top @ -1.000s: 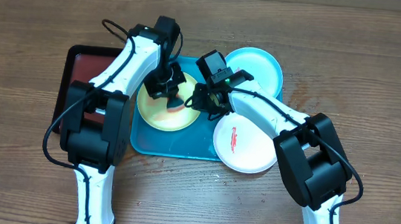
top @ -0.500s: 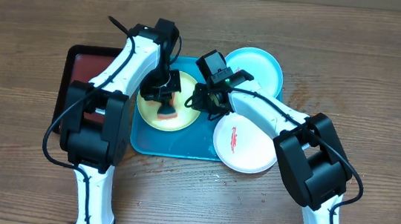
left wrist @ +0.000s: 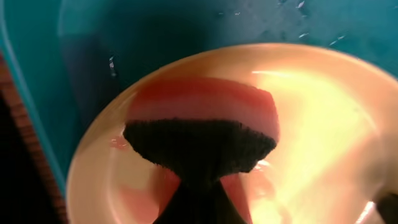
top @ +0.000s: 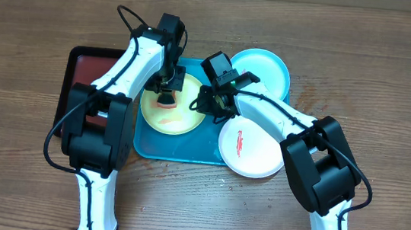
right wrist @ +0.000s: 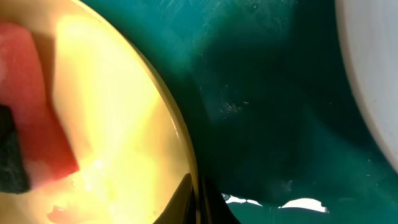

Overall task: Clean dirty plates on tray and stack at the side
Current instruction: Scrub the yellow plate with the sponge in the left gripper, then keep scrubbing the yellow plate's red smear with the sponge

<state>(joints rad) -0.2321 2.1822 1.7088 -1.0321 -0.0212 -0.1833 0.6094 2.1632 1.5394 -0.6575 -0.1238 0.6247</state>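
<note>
Two trays, a turquoise tray [top: 165, 146] and a black tray [top: 88, 68], rest on a wooden table [top: 393, 73].

A large turquoise-blue rectangular plastic tray [top: 175, 148] with rounded corners and a raised rim lies flat on the surface, carrying three round shallow plastic plates. The yellow-green plate [top: 182, 120] sits flat in its left half, glossy and marked with pinkish-red smears, its right rim pinched in the right tool [top: 208, 108]. The light blue plate [top: 264, 69] lies at the far right corner, looking clean. The white plate [top: 255, 155] lies at the near right corner, overlapping the tray's rim, with a red smear left of its centre.
</note>
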